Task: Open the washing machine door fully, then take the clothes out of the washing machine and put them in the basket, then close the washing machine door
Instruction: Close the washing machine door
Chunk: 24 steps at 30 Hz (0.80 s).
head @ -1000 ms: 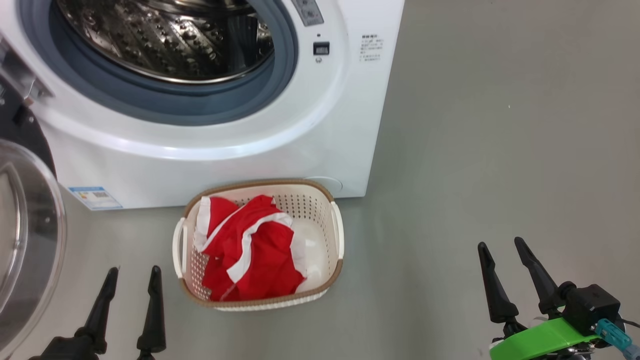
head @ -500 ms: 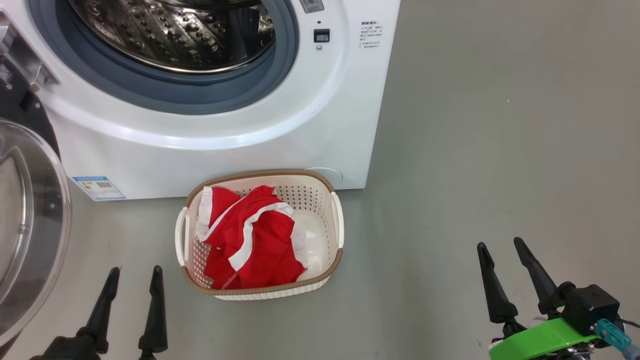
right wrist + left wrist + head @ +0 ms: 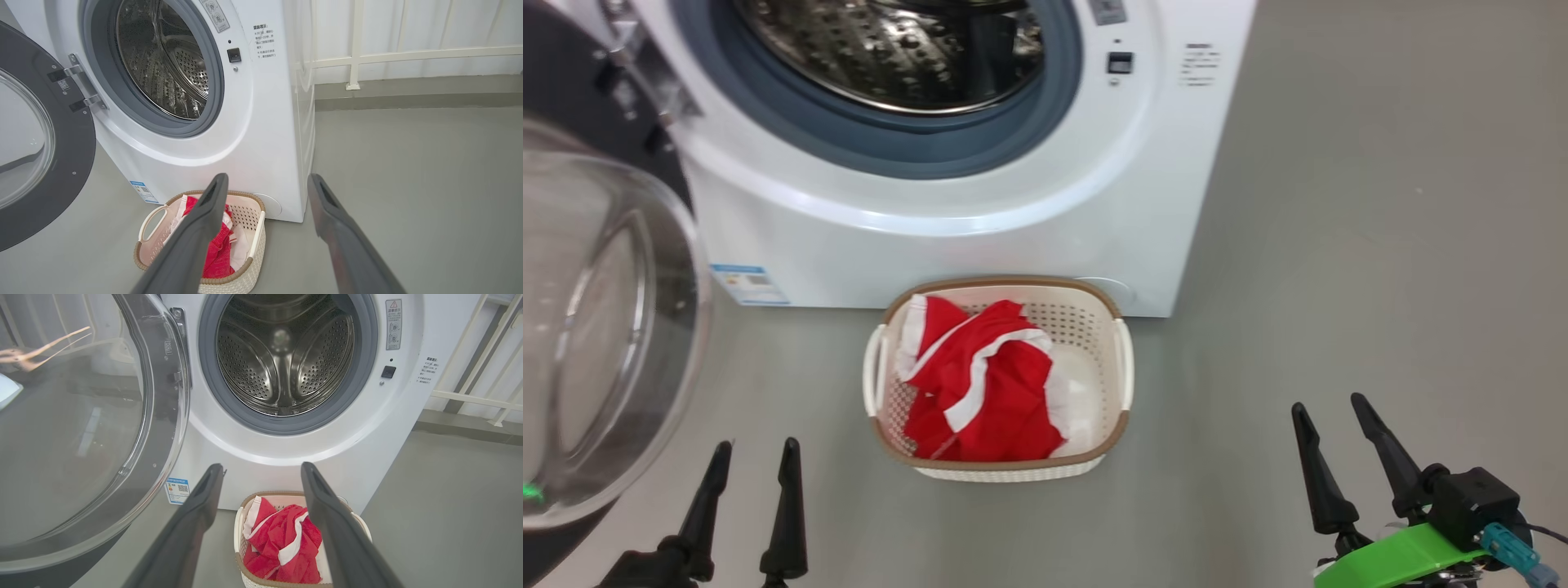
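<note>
Clothes [image 3: 984, 388] lay in the basket [image 3: 1125, 363], centre frame, the washing machine [image 3: 980, 245] empty; only the door [image 3: 605, 327], at left, awaited closing. Both my jaws gaped wide, empty.

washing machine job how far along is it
Done: the washing machine door stands wide open, the drum looks empty, and the clothes lie in the basket. In hand: nothing; the left gripper and right gripper are open and empty. Left: closing the door.
</note>
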Available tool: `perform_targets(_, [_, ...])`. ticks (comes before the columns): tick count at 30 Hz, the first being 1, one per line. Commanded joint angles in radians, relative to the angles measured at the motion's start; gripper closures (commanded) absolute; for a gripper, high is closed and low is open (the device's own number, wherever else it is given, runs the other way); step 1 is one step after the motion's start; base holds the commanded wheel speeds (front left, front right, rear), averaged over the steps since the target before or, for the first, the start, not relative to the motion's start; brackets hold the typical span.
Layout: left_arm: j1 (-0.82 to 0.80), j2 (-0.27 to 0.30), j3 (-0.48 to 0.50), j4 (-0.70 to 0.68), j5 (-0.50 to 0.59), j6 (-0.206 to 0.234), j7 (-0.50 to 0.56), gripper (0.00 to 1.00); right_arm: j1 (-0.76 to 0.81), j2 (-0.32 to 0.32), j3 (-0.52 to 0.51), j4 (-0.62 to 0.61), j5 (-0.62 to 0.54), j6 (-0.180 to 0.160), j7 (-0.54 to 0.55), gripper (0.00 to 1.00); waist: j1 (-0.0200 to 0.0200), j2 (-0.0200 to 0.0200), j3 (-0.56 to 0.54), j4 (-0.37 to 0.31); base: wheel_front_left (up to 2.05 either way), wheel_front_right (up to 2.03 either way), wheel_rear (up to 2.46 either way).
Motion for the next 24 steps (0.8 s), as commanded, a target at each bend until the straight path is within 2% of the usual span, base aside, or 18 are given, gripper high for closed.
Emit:
perform_targets(1, [0.004, 0.008, 0.025, -0.015, -0.011, 0.011, -0.005, 0.00, -0.007, -0.006, 0.033, -0.018, -0.011, 0.007, -0.006, 0.00, 0.0000, -0.0001, -0.009, 0.048, 0.00, 0.00, 0.00])
perform_targets(13, [0.040, 0.008, -0.014, 0.000, -0.065, 0.050, -0.005, 0.00, -0.002, -0.034, 0.063, -0.003, -0.010, 0.007, -0.006, 0.00, 0.0000, -0.0001, -0.043, 0.229, 0.00, 0.00, 0.00])
perform_targets(24, [0.069, 0.008, -0.040, -0.008, -0.094, 0.081, -0.005, 0.00, 0.016, -0.040, 0.082, 0.002, -0.004, 0.007, -0.006, 0.00, 0.0000, -0.0001, -0.068, 0.333, 0.00, 0.00, 0.00])
